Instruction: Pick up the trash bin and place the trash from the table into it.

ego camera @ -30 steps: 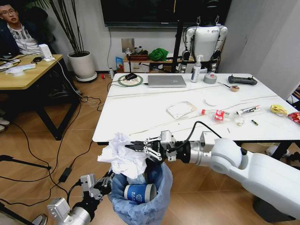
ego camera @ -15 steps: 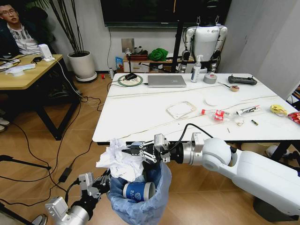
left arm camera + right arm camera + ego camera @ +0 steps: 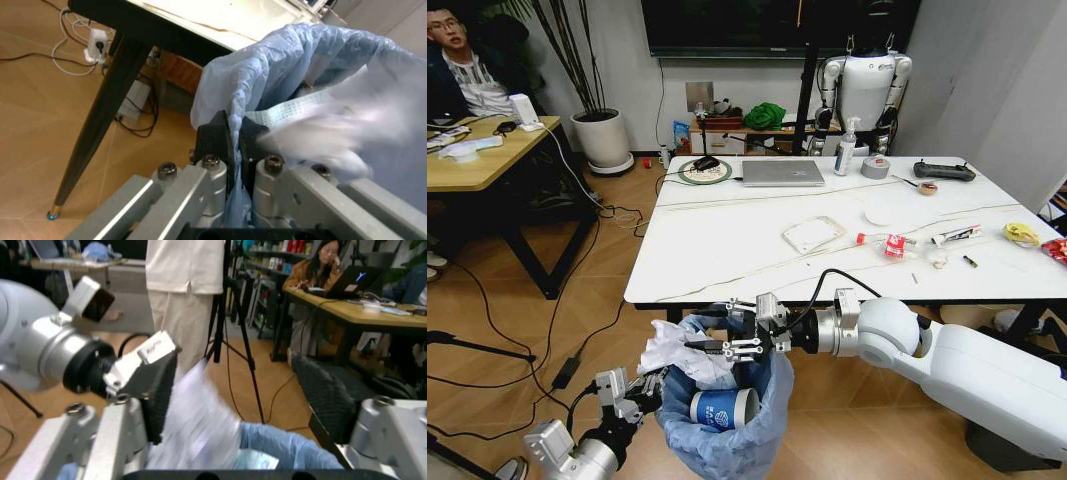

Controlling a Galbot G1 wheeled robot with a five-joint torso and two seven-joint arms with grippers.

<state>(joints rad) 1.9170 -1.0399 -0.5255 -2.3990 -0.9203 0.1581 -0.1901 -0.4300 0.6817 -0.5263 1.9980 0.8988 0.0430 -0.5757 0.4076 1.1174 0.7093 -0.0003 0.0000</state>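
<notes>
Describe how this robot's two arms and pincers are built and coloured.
The right arm is smooth glossy white with rounded joints, a silver metal wrist and a black cable looping over it. Its right pincer has black fingers on silver linkages. The left arm is silver and grey with black cabling; the left pincer has black pads on bolted aluminium bars.

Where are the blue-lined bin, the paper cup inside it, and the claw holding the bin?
trash bin (image 3: 772, 405): head view, blue bag on its right side.
paper cup (image 3: 722, 410): head view, its blue-logo side.
left gripper (image 3: 230, 131): left wrist view, between its tips clamping the bag's rim.
</notes>
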